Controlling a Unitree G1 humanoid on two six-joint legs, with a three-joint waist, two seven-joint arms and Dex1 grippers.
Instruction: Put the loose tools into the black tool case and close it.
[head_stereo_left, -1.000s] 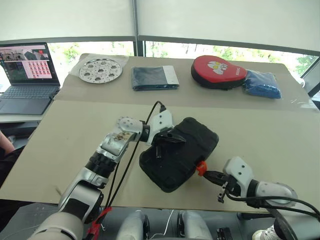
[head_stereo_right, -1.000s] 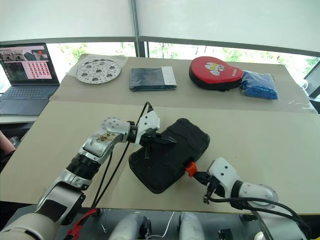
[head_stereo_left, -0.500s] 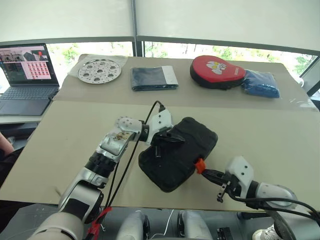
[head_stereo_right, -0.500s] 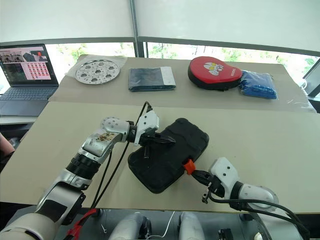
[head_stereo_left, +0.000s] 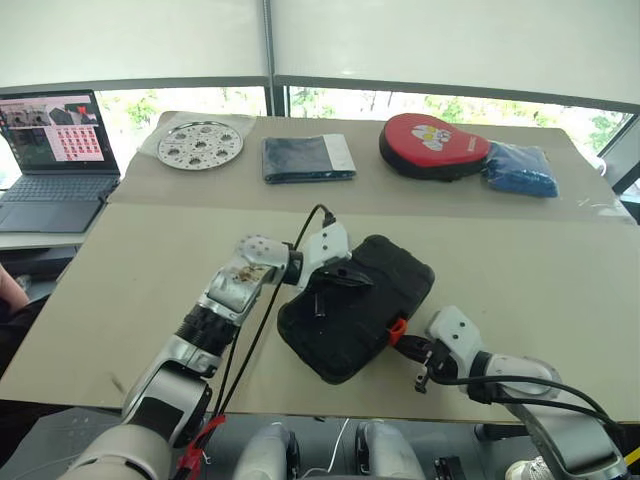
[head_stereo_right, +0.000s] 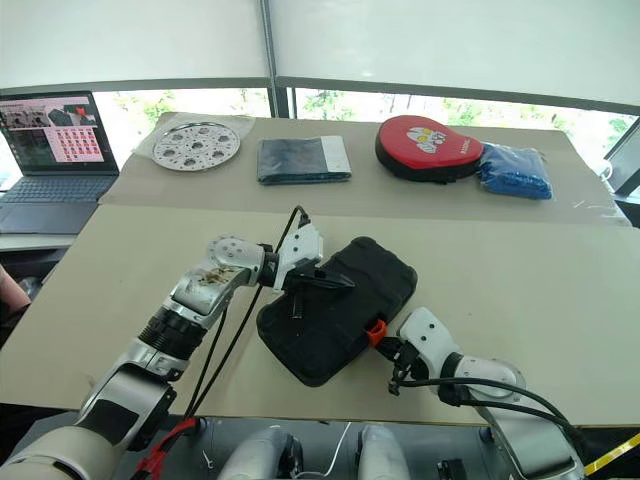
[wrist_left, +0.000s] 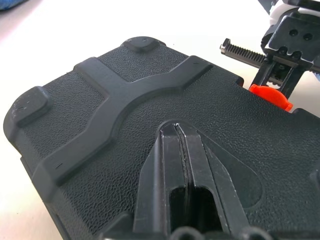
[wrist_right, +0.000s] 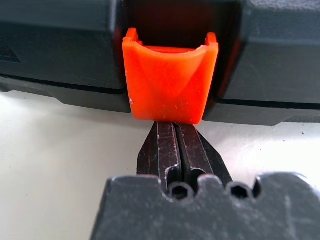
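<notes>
The black tool case (head_stereo_left: 356, 305) is lying lid-down near the table's front edge, no loose tools showing around it. The left gripper (wrist_left: 178, 150), fingers together, is pressing on its lid; the right gripper (wrist_right: 176, 134), fingers together, is nudging the orange latch (wrist_right: 170, 82), which looks not yet snapped.

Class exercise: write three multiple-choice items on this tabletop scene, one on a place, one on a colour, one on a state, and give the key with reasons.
1. Where do the left gripper's shut fingertips rest?
A. on the black tool case's lid
B. on the laptop
C. on the red pouch

2. What colour is the latch?
A. blue
B. orange
C. white

3. How is the case?
A. wide open
B. lid removed
C. lid down

Key: A, the left wrist view shows its tips on the textured shell; B, it shows orange ahead of the shut right gripper; C, only the outer shell shows.
</notes>
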